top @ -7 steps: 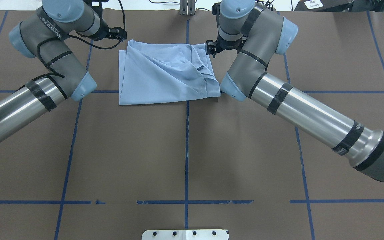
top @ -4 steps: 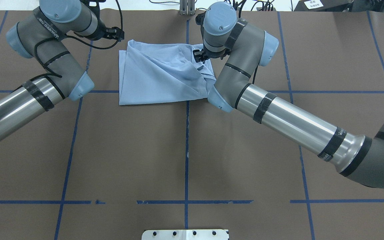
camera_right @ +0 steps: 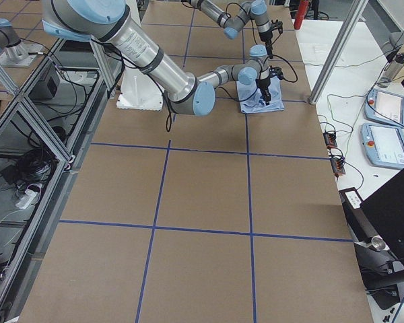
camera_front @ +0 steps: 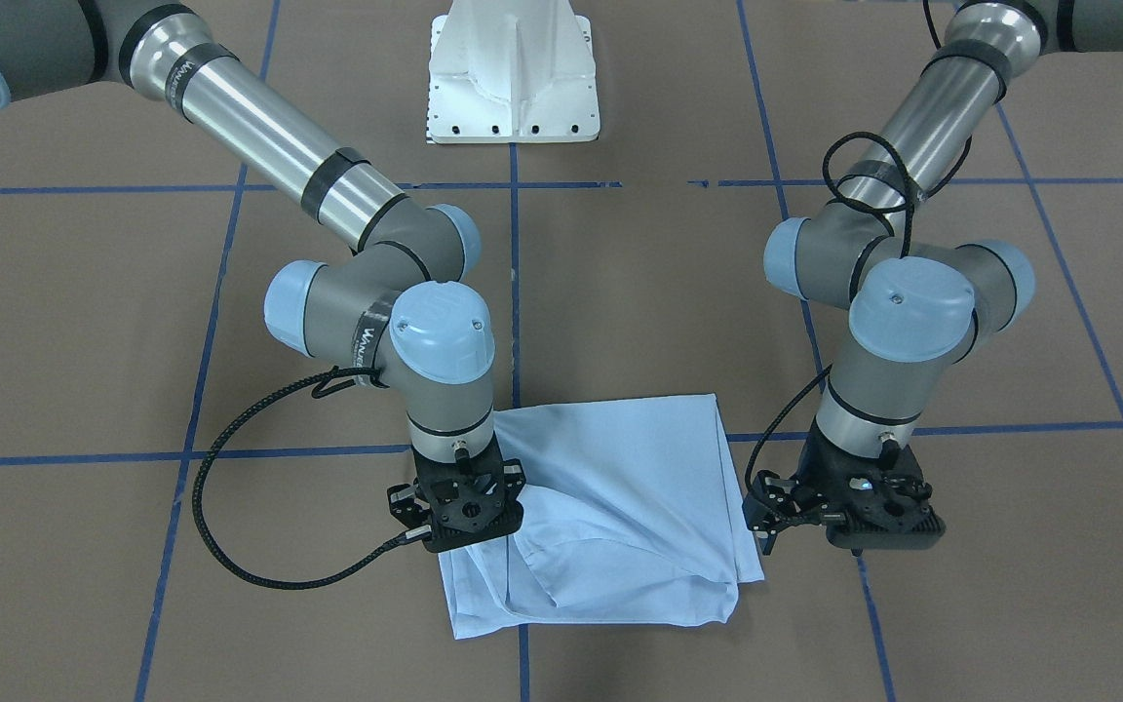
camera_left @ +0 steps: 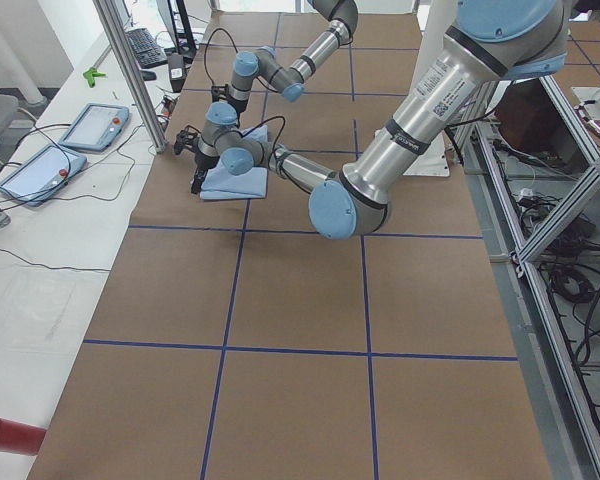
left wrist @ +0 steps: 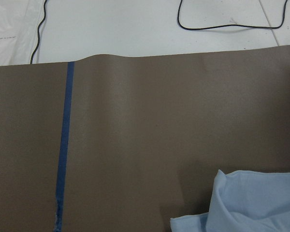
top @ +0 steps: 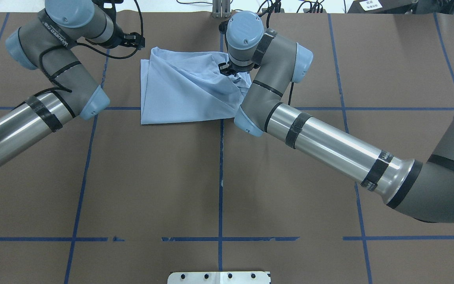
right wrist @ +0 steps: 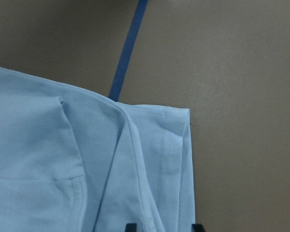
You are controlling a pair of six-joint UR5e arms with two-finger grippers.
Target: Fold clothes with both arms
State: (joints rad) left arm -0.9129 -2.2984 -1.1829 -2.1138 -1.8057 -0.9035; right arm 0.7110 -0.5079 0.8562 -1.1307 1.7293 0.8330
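This is a robotics lab. Two silver-grey industrial arms, the left arm point(top: 34, 114) and the right arm point(top: 329, 142), reach over a wide desk point(top: 152, 177). The desk is covered in brown sheeting and marked into large squares with blue tape lines point(top: 220, 157). A white pedestal base point(camera_front: 515, 73) sits on the desk's robot side. On a white bench alongside lie teach pendants point(camera_left: 88, 124) and loose black cables point(left wrist: 229, 24). Aluminium framing point(camera_left: 130, 75) stands at the desk's edge.
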